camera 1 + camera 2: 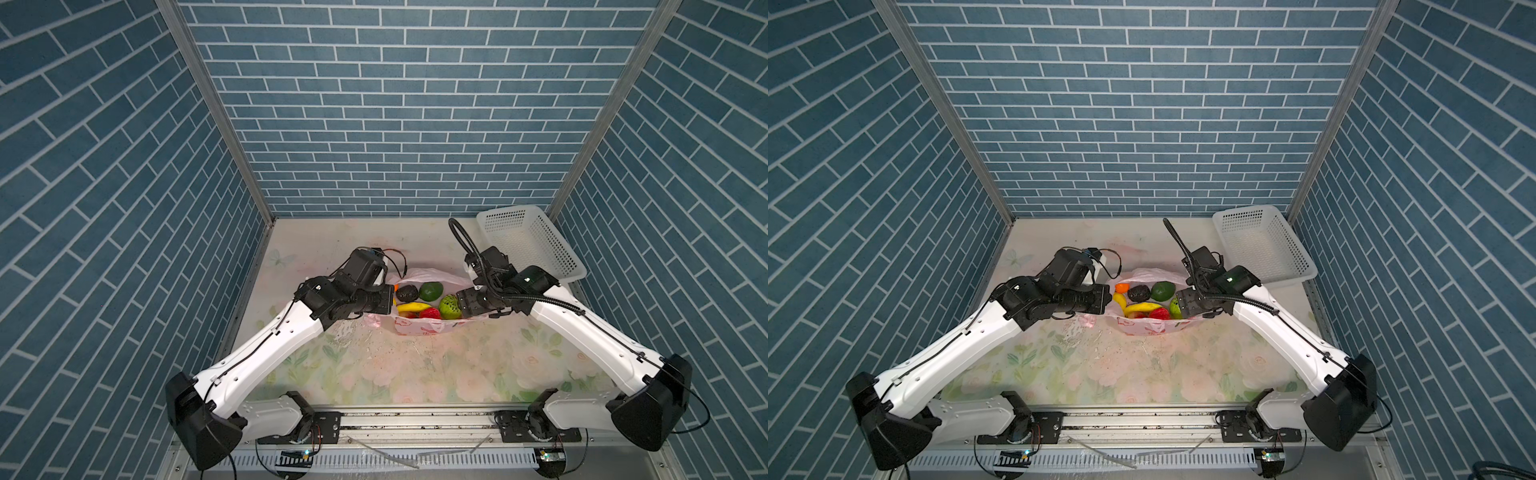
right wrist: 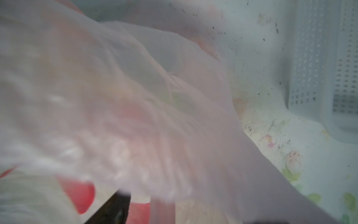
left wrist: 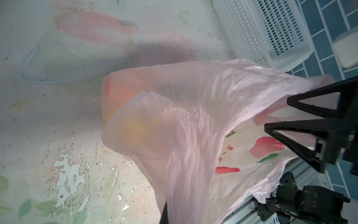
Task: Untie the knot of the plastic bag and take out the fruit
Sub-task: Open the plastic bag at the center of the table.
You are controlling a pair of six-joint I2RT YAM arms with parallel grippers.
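Thin translucent pale-pink plastic bag (image 1: 415, 326) at centre of floral-print table (image 1: 374, 365), mouth spread, small toy fruit (image 1: 413, 307) inside. Left gripper (image 1: 390, 301) pinches bag rim; right gripper (image 3: 276, 114) fingers apart. Film flimsy, slippery; fruit likely light, rigid: grasp 1 piece across middle.

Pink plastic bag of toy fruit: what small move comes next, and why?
Probably dip the open right gripper onto the bumpy green toy fruit: the thin pink plastic bag gapes open, the left gripper pinches its edge, that fruit lies nearest.
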